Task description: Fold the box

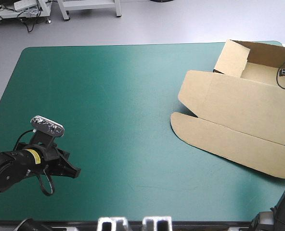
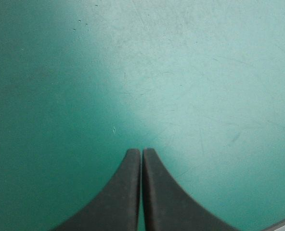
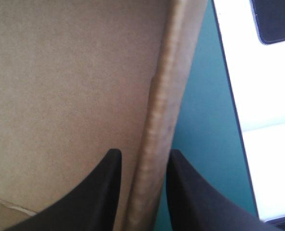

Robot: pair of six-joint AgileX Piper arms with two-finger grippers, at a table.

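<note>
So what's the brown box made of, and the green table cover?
The box looks like cardboard: matte brown, with a rippled folded edge in the right wrist view, so probably corrugated. The teal-green cover seems a smooth rubbery or plastic mat, slightly shiny, finely scratched.

Brown corrugated board forms the box (image 1: 239, 110): its faces are matt and finely grained, and its rounded folded edge (image 3: 157, 144), faintly rippled, shows between the black fingers (image 3: 99, 192) of the right gripper (image 3: 143, 153). The teal-green cover (image 2: 205, 72) of the tabletop (image 1: 109, 120) is smooth with a soft sheen, marked by fine scratches and small scuffs ahead of the left gripper (image 2: 141, 153). The fingers of both grippers look like smooth, matt black plastic or rubber, without gloss.
</note>
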